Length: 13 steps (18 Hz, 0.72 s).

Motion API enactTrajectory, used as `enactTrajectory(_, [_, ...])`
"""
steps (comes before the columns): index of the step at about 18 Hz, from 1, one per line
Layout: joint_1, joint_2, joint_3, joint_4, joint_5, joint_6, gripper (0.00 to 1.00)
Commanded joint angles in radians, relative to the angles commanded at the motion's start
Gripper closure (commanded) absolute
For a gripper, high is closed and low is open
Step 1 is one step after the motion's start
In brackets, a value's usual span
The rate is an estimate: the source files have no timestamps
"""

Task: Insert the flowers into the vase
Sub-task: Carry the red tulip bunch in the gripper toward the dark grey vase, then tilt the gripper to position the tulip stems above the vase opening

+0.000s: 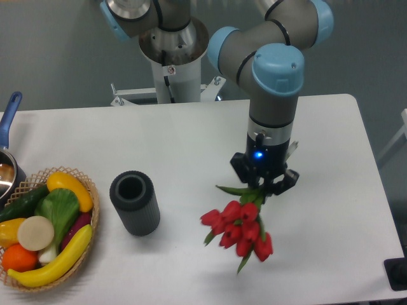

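Note:
The flowers (237, 227), a bunch of red tulip buds with green stems and leaves, hang head-down to the right of the table's middle. My gripper (259, 187) points straight down and is shut on their stems just above the buds. The vase (134, 202), a dark ribbed cylinder with an open round mouth, stands upright left of centre, roughly a hand's width left of the bunch. Nothing is inside its mouth.
A wicker basket (87, 184) of toy fruit and vegetables sits at the front left, close to the vase. A blue-handled pot (9, 121) shows at the left edge. The arm's base column (172, 57) rises behind the table.

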Motion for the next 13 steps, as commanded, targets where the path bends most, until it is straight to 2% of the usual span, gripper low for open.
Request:
enactTrajectory(2, [0.005, 0.018, 0.002, 0.006, -0.095, -0.008, 1.00])
enactTrajectory(8, [0.005, 0.018, 0.017, 0.012, -0.396, -0.066, 1.00])
enactTrajectory(11, [0.005, 0.018, -0.003, 0.019, -0.531, -0.068, 1.00])
enactTrajectory(13, [0.012, 0.018, -0.009, 0.026, -0.667, -0.068, 0.96])
